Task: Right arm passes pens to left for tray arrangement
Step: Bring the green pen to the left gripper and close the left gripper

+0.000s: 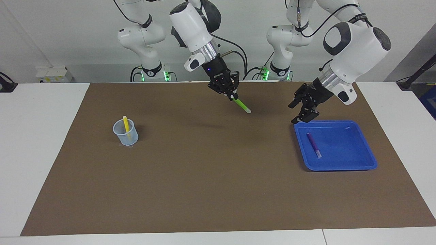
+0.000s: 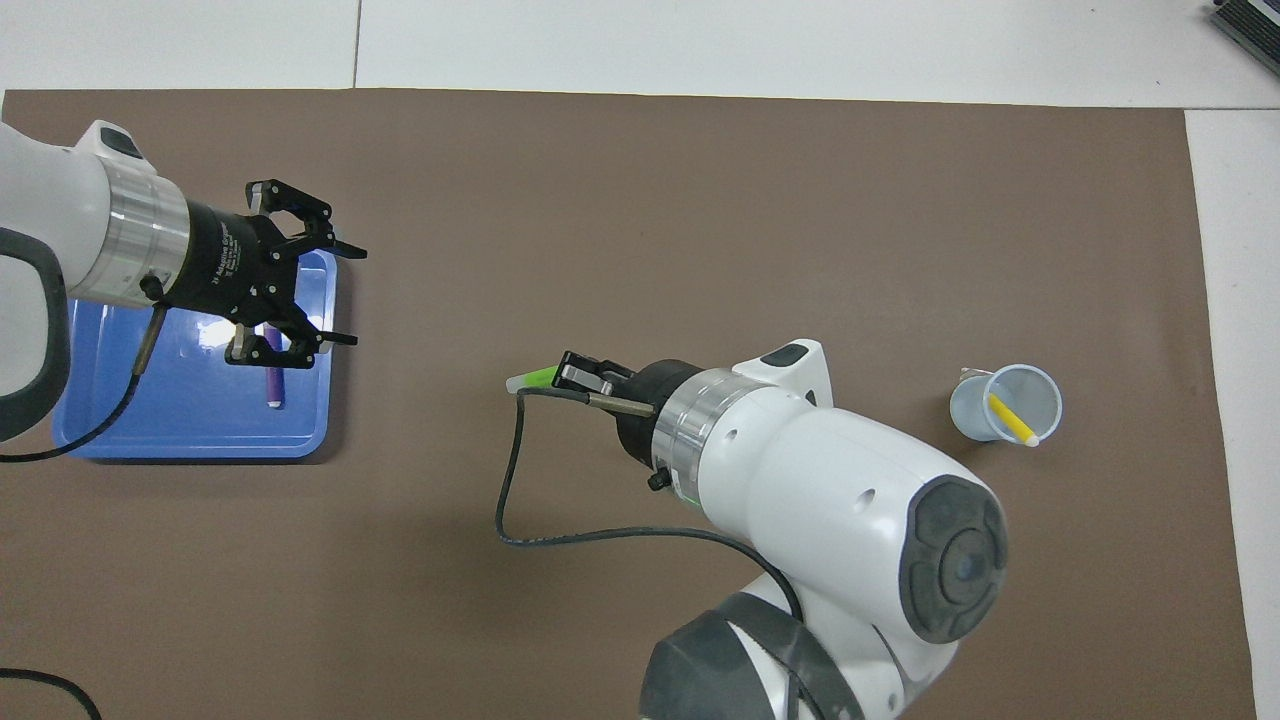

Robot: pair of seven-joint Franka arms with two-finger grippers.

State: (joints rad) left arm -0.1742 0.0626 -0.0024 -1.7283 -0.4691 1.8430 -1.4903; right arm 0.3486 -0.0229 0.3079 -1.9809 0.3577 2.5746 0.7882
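Note:
My right gripper (image 1: 231, 94) is shut on the green pen (image 1: 242, 105) and holds it in the air over the middle of the brown mat, pale end pointing down toward the left arm's end; the pen also shows in the overhead view (image 2: 535, 378). My left gripper (image 1: 301, 110) is open and empty, raised over the blue tray's (image 1: 354, 163) edge nearest the mat's middle. The purple pen (image 1: 314, 144) lies in the tray (image 2: 190, 440), partly covered from above (image 2: 273, 385). The yellow pen (image 1: 126, 124) stands in a translucent cup (image 1: 125, 133) toward the right arm's end.
A brown mat (image 1: 204, 177) covers most of the white table. The cup with the yellow pen also shows in the overhead view (image 2: 1005, 405). A loose black cable (image 2: 510, 500) hangs from the right wrist.

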